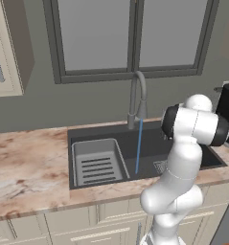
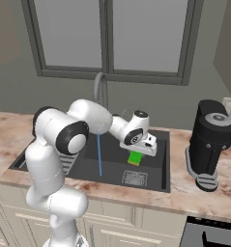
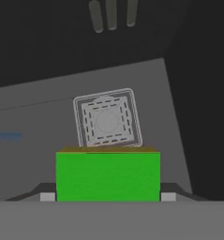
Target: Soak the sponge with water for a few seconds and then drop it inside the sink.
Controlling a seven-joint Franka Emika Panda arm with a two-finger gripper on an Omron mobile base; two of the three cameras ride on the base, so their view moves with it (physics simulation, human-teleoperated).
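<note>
Sponge (image 2: 134, 157) pinched in my hand (image 2: 136, 155), fingers pressed on its two sides, green face toward camera, orange strip along its far edge. Tap running: water (image 2: 99, 155) falls into sink (image 2: 155, 169) left of drain grate (image 2: 135, 178). I judge pickup done, soak not under way: sponge hangs clear of stream, toward sink's right side, above grate, not touching basin floor. Left to do: carry sponge into stream, hold briefly, then release over sink.
</note>
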